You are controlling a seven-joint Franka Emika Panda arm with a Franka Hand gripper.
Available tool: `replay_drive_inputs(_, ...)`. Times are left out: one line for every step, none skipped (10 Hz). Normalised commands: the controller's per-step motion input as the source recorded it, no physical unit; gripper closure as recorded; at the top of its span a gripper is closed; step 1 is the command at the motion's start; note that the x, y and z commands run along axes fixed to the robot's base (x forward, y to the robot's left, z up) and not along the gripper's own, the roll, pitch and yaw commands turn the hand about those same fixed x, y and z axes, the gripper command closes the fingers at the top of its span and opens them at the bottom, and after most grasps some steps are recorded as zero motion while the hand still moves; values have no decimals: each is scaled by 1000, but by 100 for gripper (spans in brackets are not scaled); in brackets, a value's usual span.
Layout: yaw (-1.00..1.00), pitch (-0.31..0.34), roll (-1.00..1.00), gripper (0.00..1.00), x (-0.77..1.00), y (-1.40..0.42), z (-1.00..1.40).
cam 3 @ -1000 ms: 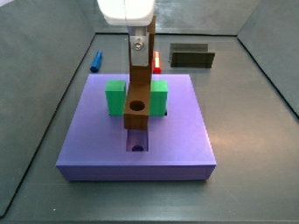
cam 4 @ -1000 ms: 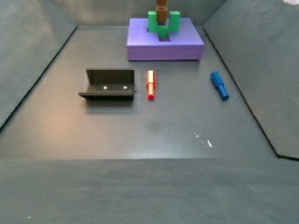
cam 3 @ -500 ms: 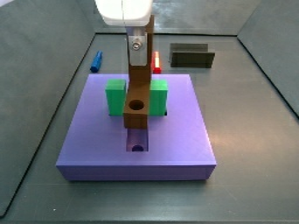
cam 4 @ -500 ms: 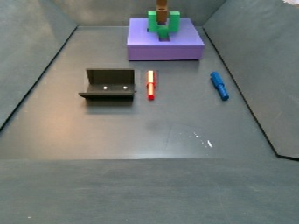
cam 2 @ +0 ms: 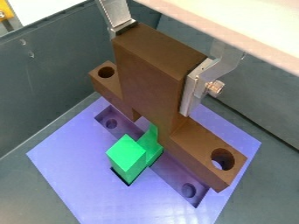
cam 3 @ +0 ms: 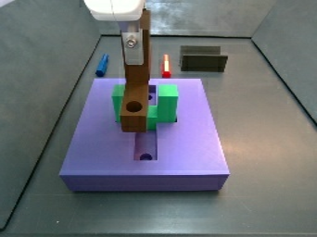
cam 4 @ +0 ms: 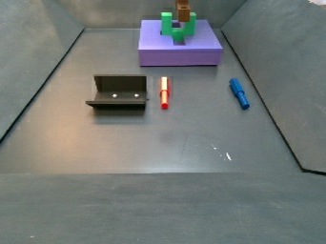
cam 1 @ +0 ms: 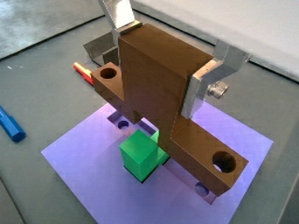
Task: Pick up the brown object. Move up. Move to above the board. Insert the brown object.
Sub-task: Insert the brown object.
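We see even, soft light from overhead in all four views, with no hard shadows. The two-finger gripper (cam 3: 130, 42), above the large purple-blue board (cam 3: 186, 153), has its white body blown out at twelve o'clock in a side view. The grey floor (cam 4: 192, 143) carries faint pale glints near its middle. In both wrist views the brown wooden T-shaped piece (cam 1: 163, 83) is sharp, with one face lit and the other dim. All pictures are coarse and slightly soft.

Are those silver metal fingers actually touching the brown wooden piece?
Touching. Both wrist views show the gripper fingers pressed flat against the brown object.
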Motion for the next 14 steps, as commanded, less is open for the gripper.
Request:
replay_drive_inputs(129,10,-71,100,174,0,0)
replay_drive_inputs(103,4,-107,100,143,0,0)
replay_drive_inputs(86,0,-146,100,117,0,0)
replay_drive_inputs(103,0,-183,100,0,0,-40)
replay_drive_inputs(11,0,-186,100,0,-11,-69)
replay_drive_inputs(0,0,-146,100,0,-23,-157)
replay_drive_inputs(0,0,-129,100,20,0,-160)
replay_drive_inputs(0,17,-119,100,163,0,-89)
replay_drive_inputs(-26,43,-57,100,226,0,-60)
replay_drive_inputs(-17,33,-30,100,166,9,-177)
replay_drive_inputs(-86,27,-29,100,66,0,-183)
replay_drive_inputs(-86,26,-49,100,120,0,-209)
replay_drive_inputs(-89,13,-9,100,26,0,-260)
replay_drive_inputs(-126,20,-3,100,0,0,-229)
